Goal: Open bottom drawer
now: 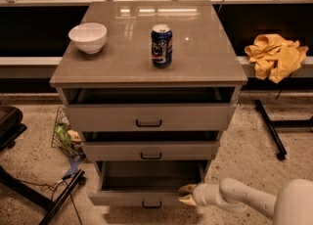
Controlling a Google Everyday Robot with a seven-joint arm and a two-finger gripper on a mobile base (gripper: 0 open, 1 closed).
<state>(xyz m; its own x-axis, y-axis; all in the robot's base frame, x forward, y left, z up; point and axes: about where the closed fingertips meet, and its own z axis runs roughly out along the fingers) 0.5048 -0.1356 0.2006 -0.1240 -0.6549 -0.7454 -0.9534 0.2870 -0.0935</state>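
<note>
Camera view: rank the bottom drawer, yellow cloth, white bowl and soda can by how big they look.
1. bottom drawer, clearly largest; the gripper is at its front right corner.
2. yellow cloth.
3. white bowl and soda can: too close to rank. The bowl is wider, the can taller.

Gripper (187, 194) at lower right: tan, pointed; white rounded wrist (208, 194); smooth bulbous white arm (254, 202)

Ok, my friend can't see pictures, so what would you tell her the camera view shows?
The robot's gripper is at the right end of the bottom drawer, which is pulled out furthest of the grey cabinet's three drawers. On the cabinet top stand a white bowl and a blue can; a yellow cloth lies to the right.
</note>
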